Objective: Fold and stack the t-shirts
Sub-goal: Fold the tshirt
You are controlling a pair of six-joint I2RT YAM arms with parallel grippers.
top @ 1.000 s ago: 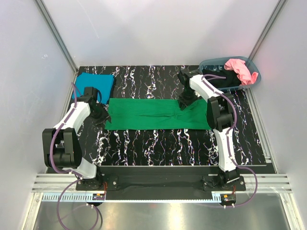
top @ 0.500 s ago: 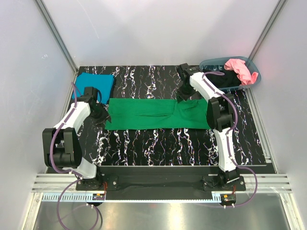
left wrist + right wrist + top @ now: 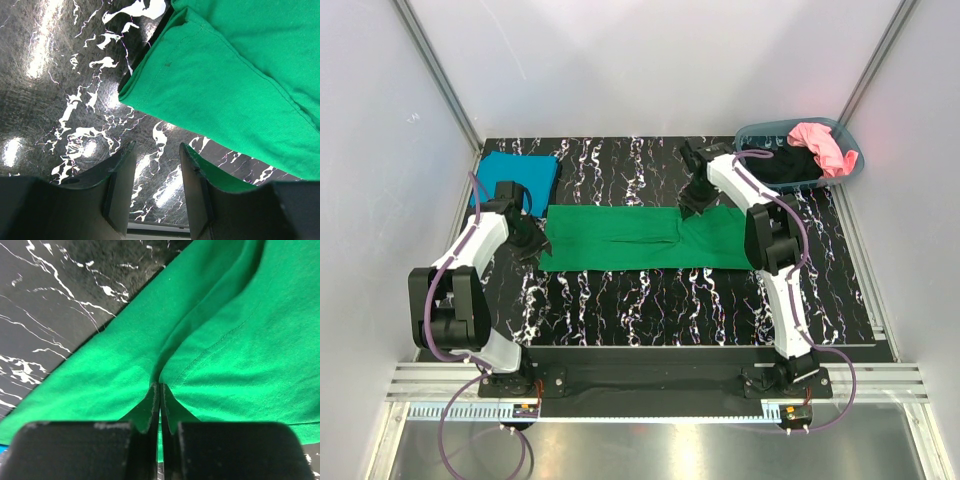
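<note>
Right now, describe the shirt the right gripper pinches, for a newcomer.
On the black marbled table, look mid-table: a long flat band of cloth between the arms. It is the bright green t-shirt, unlike the folded teal t-shirt at the far-left corner.

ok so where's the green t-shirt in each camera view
Top external: the bright green cloth t-shirt lies as a long band across the middle of the picture.
Left wrist: its corner fills the upper right, beyond the open left tool.
Right wrist: it fills most of the picture, with a fold pinched in the shut right tool.
Shared landmark: the black white-veined tabletop along the shirt's edge.
</note>
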